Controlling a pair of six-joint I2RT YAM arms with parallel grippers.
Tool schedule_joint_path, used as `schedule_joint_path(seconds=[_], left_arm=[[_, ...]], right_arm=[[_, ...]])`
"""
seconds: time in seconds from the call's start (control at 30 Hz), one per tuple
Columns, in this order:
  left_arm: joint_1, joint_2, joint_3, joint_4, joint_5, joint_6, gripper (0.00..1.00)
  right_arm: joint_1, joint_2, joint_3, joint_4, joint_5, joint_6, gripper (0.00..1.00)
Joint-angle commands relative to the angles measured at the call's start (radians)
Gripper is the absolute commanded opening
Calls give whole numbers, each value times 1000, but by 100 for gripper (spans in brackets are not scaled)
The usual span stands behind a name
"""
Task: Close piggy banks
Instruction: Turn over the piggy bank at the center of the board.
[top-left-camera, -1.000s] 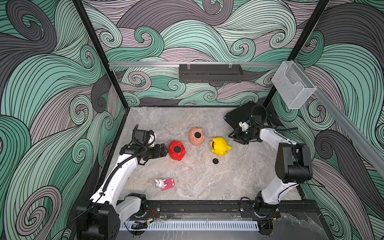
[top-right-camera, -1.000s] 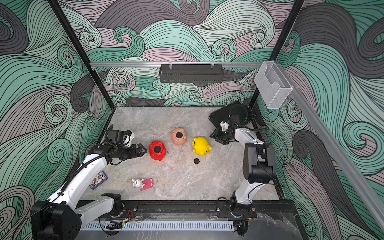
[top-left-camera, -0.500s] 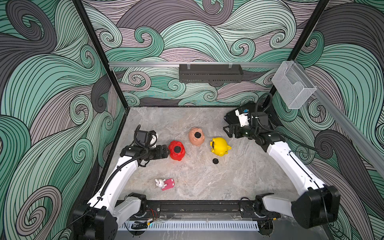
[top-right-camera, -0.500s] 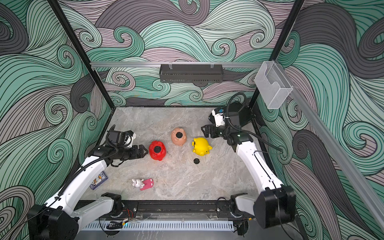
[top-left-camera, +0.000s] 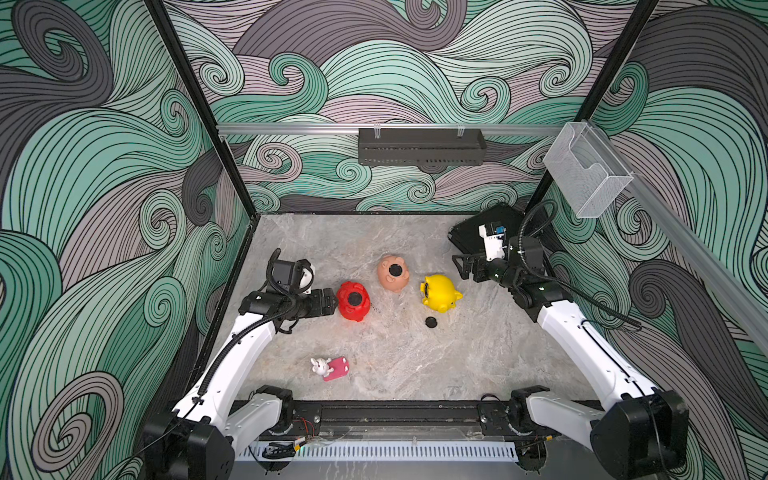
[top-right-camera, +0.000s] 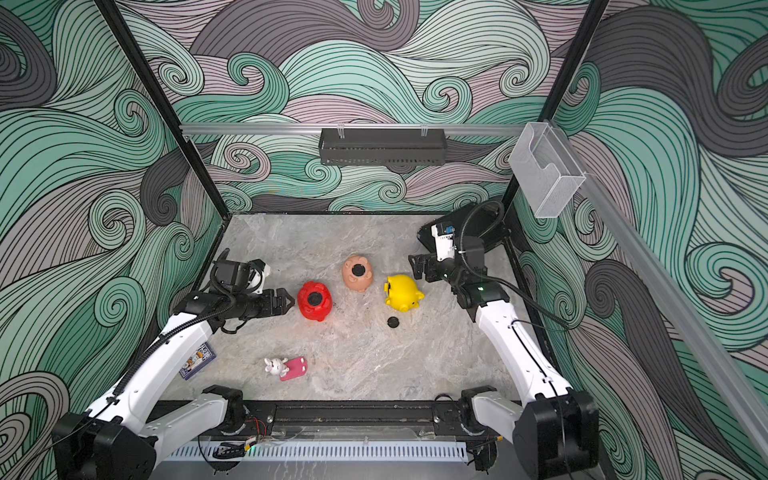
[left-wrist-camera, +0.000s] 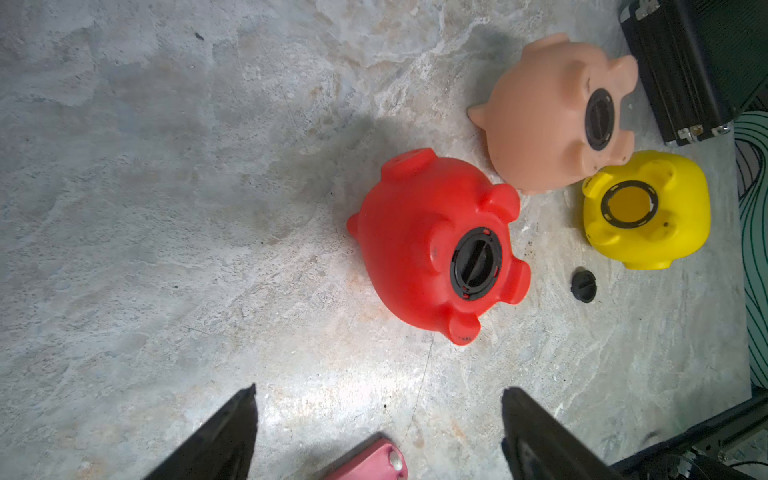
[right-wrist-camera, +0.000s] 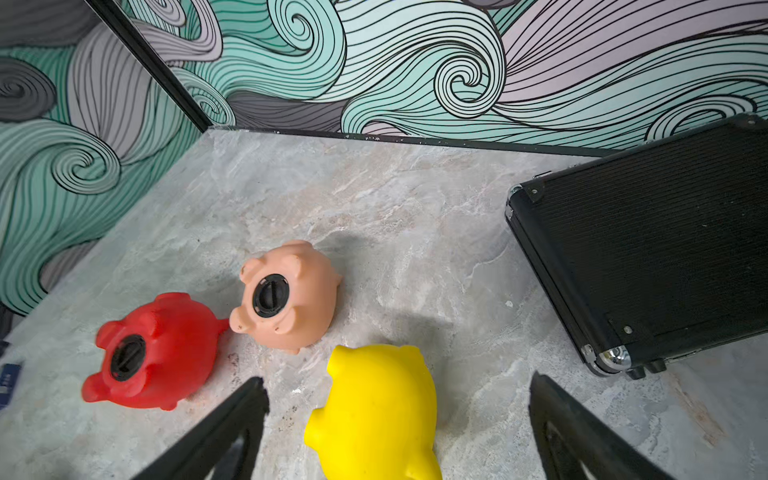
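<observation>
The yellow piggy bank (top-left-camera: 439, 292) lies uncapped on the table (top-left-camera: 353, 237), black cap (top-left-camera: 431, 322) just beside it, peach piggy bank (top-left-camera: 392, 273) and red piggy bank (top-left-camera: 353, 301) near, right pincer (top-left-camera: 459, 268) and left pincer (top-right-camera: 288, 302) both spread empty.

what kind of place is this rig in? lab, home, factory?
Most likely a lab robot cell, not a home: a marble-look tabletop boxed in by wave-printed walls, two arms mounted on a front rail, and toy props such as the red piggy bank.

A robotics lab cell: swirl-printed wall panels (top-left-camera: 83, 174) and an aluminium rail (top-left-camera: 291, 129) enclose a marble-look table (top-left-camera: 399, 374).
</observation>
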Motion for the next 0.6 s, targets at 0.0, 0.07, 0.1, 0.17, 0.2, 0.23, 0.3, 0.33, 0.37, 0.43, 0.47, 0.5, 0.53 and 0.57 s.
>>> schedule_joint_path(seconds=[0.0,0.07,0.1,0.17,0.2,0.23,0.3,0.33,0.37,0.43,0.47,0.5,0.53,0.57], left_arm=[[1,-26,35,-18,-27,-3,91],[1,-29,35,-20,-31,-4,91],[1,-28,34,-21,-32,-6,91],[1,-32,34,-21,-28,-7,91],[1,-33,33,-21,-29,-7,91],[1,-33,33,-20,-30,-8,91],[1,-35,34,-22,-28,-7,91],[1,-36,33,-21,-27,-7,91],[1,-36,32,-21,-26,-7,91],[1,-36,33,-21,-25,-8,91],[1,-37,32,-20,-26,-7,91],[1,-38,32,-18,-26,-9,91],[1,-37,32,-19,-26,-8,91],[1,-38,32,-18,-25,-8,91]], right_arm=[[70,7,-41,29,96,-35,91],[120,-8,-92,89,138,-50,91],[143,-13,-118,122,158,-52,91],[168,-6,-149,165,160,-40,92],[183,2,-160,180,157,-39,93],[201,9,-169,192,158,-40,93],[250,40,-186,225,174,-72,94],[273,55,-189,233,201,-85,95],[293,68,-196,248,237,-88,95],[306,82,-216,296,274,-77,97],[308,90,-229,324,278,-66,98],[314,104,-237,346,277,-64,99],[321,116,-242,358,278,-70,100],[330,134,-243,369,284,-76,100]])
